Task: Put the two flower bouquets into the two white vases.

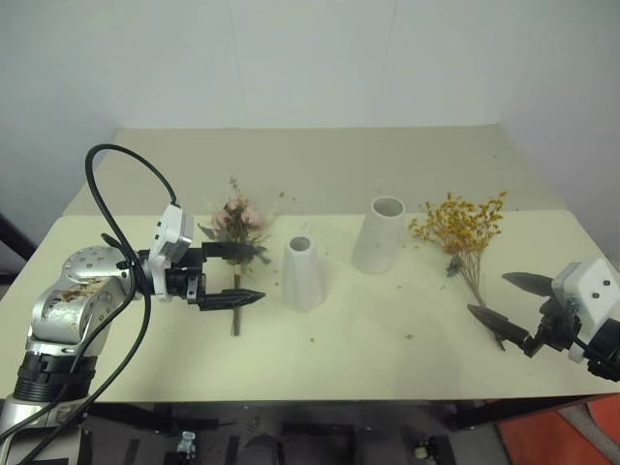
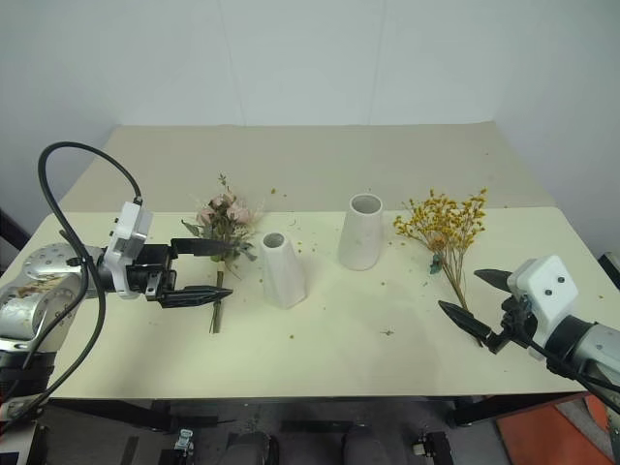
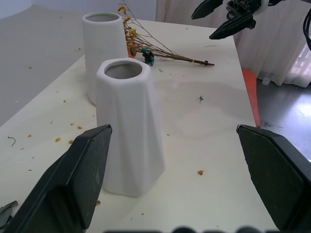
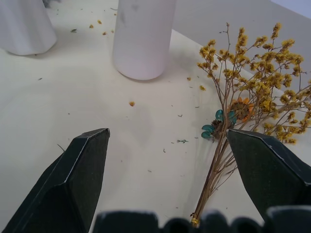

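From the head views, a pale table (image 1: 387, 329) is being seen with two white vases standing in its middle: the small vase (image 1: 302, 273) on the left and the big vase (image 1: 380, 233) just to its right, a little farther back. The pink bunch (image 1: 236, 225) is being left lying flat on the table left of the small vase. The left gripper (image 1: 238, 274) is being held wide open above its stems, with nothing gripped. The yellow spray (image 1: 463, 228) is lying right of the big vase. The right gripper (image 1: 509, 300) is being kept open near its stem ends, gripping nothing. In the left wrist view, the small vase (image 3: 127, 127) is being framed between the open fingers (image 3: 77, 179). In the right wrist view, the yellow spray (image 4: 252, 97) is being shown beside one finger (image 4: 265, 167), near the big vase (image 4: 143, 36).
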Available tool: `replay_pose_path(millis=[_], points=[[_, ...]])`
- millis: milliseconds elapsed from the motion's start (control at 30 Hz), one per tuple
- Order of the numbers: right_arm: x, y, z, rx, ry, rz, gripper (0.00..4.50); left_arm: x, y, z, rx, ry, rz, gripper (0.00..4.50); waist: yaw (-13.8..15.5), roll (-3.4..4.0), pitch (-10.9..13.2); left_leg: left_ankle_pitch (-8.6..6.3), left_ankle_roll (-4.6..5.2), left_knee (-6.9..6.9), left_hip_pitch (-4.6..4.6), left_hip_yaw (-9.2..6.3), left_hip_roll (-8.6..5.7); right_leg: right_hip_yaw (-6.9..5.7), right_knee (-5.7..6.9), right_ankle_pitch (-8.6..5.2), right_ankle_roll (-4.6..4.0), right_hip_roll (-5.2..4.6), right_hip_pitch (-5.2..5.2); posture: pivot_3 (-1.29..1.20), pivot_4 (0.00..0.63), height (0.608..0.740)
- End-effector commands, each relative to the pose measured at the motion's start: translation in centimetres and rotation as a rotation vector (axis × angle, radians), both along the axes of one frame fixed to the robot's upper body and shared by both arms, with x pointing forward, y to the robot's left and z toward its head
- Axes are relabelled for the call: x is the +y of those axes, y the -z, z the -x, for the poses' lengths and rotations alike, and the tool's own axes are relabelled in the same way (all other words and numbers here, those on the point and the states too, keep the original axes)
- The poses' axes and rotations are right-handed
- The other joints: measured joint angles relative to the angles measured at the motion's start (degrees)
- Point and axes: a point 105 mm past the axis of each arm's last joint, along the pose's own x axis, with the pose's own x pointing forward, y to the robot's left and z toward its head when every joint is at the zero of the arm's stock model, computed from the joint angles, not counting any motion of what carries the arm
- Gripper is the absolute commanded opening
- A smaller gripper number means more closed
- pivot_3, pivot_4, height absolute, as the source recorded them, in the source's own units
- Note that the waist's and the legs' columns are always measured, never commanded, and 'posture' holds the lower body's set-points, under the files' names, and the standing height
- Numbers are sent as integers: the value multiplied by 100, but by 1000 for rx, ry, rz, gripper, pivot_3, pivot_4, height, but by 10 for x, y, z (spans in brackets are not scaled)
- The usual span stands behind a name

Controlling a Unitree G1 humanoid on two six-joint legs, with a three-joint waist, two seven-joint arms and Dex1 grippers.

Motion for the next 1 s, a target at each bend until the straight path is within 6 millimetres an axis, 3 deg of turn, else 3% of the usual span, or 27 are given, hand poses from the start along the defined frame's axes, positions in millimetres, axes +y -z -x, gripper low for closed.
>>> replay_pose_path(millis=[33, 367, 667, 1000], points=[[2, -12, 1, -60, -5, 11, 4472, -1, -8, 0, -40, 15, 5, 4500, 1, 0, 0, 0, 0, 0, 0, 0, 0, 0, 0, 0, 0, 0, 0, 0, 150, 740], [-4, -7, -2, -22, 67, 6, 4472, -2, -10, -2, -41, 21, 6, 4500, 2, 0, 0, 0, 0, 0, 0, 0, 0, 0, 0, 0, 0, 0, 0, 0, 150, 740], [-32, 14, -32, 157, 371, 43, 4472, -8, -19, -13, -42, -21, 11, 4500, -13, -1, 0, 0, 0, 0, 2, 0, 0, 1, 1, 0, -1, 1, 0, 0, 150, 740], [-32, 27, -56, 294, 443, -27, 4472, -8, -22, -17, -39, -18, -2, 4500, -17, -1, 0, 0, 0, 0, -6, 0, -2, 0, -3, 0, 0, -1, -3, 0, 150, 740]])
